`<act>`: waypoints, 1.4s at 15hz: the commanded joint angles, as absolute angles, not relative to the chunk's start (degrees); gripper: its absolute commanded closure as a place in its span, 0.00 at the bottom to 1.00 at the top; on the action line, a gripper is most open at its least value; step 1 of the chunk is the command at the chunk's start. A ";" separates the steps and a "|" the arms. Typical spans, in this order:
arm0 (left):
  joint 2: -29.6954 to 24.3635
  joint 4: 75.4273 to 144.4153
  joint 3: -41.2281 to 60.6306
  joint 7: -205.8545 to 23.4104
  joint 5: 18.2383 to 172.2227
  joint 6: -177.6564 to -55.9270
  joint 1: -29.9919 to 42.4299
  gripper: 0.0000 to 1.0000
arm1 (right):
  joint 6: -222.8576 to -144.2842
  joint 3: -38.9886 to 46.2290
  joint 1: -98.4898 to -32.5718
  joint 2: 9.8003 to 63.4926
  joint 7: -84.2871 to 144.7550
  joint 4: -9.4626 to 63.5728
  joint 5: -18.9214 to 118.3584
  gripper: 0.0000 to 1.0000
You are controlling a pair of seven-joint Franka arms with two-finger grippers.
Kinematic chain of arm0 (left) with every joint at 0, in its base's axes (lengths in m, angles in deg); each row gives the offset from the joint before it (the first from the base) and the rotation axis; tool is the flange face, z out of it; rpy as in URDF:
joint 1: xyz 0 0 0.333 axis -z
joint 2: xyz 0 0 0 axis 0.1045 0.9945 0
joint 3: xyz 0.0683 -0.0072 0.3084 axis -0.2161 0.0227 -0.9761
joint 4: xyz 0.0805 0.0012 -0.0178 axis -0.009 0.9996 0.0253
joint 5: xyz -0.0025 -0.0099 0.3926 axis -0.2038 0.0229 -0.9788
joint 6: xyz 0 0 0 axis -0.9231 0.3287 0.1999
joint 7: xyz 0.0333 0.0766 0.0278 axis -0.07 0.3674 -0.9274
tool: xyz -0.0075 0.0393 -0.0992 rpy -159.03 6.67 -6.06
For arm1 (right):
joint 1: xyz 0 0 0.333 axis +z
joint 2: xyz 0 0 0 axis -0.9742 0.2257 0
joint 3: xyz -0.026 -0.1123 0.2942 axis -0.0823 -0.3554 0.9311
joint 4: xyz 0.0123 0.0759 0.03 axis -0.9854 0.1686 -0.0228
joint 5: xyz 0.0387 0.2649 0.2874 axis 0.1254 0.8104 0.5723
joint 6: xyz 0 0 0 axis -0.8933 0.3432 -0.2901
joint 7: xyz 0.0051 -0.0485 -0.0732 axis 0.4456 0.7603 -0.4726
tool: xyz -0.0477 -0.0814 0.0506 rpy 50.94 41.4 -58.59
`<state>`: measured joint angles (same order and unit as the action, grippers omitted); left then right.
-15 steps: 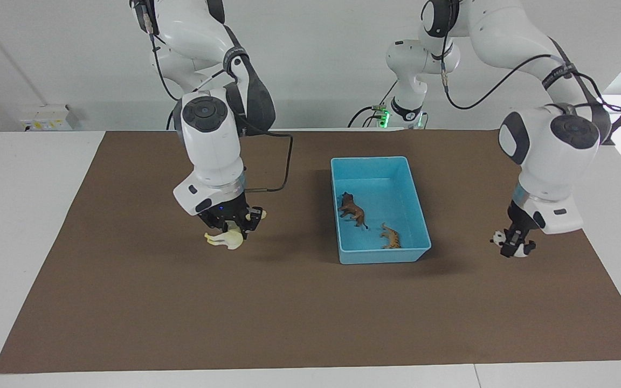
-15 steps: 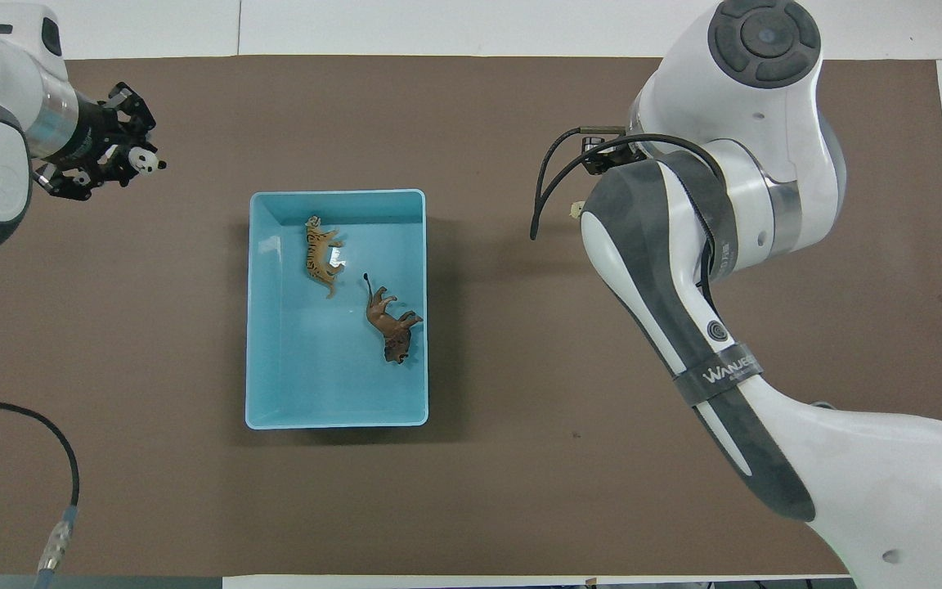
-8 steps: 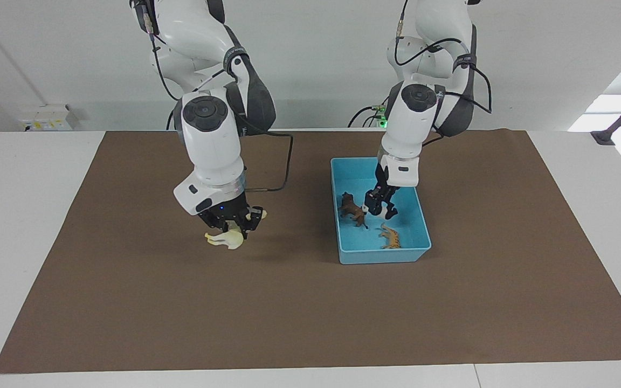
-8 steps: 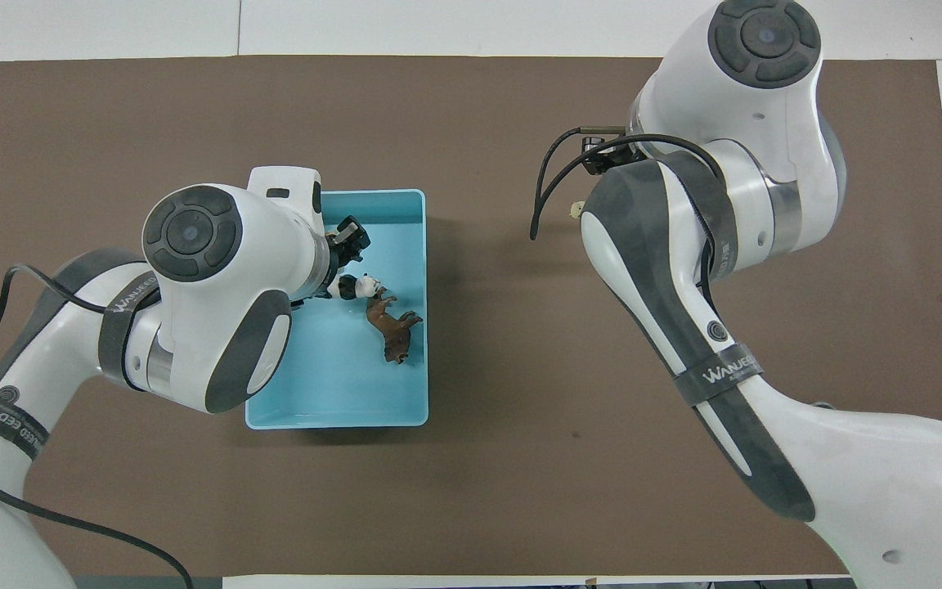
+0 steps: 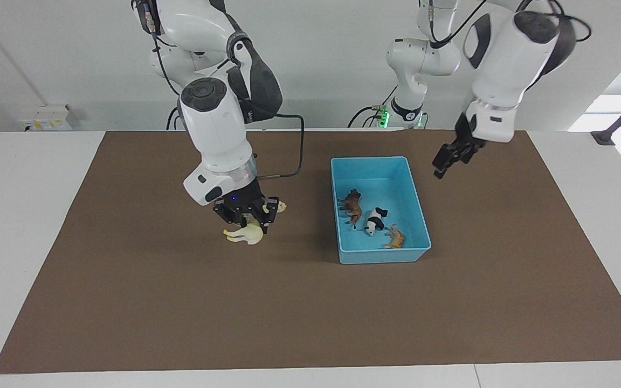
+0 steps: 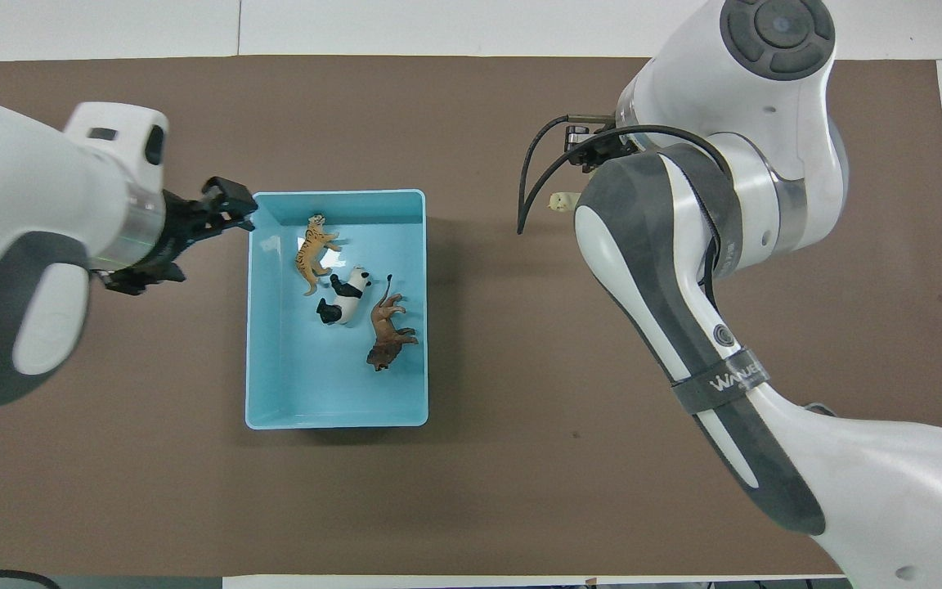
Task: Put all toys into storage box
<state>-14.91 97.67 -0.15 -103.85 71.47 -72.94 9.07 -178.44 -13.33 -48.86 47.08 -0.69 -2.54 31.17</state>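
The right tool hangs well above the brown mat, pinched shut on the cream toy. To finish well, it should carry that toy over the box, then drop it in a bare spot. In the box lie the horned toy, panda and tiger. The left tool hangs spread wide and empty, over the mat beside the box. White desk, pale wall.

In the storage box, the panda lies between tiger at five o'clock and horned animal at ten.
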 commanded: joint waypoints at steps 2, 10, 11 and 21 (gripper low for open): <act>-15.18 97.75 0.43 -76.78 68.34 -66.65 5.52 0.00 | -189.25 -12.98 -40.42 50.39 -10.08 -5.95 35.82 1.00; -17.29 100.73 8.43 -74.20 68.34 -66.21 -3.63 0.00 | -210.02 -12.63 -27.40 59.35 -24.35 -5.07 34.60 1.00; -17.82 101.44 8.52 -74.46 68.34 -66.30 -3.54 0.00 | -210.20 -12.63 -26.60 59.54 -24.35 -4.63 34.60 1.00; -15.45 100.13 8.08 -74.20 71.94 -67.88 -3.36 0.00 | -198.72 -14.48 -29.92 53.67 -27.33 -5.24 34.78 0.00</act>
<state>-15.22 99.57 8.10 -75.19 71.01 -67.37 -2.73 -204.79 -14.21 -27.67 58.22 -26.68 -5.42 34.59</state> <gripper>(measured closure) 0.000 0.000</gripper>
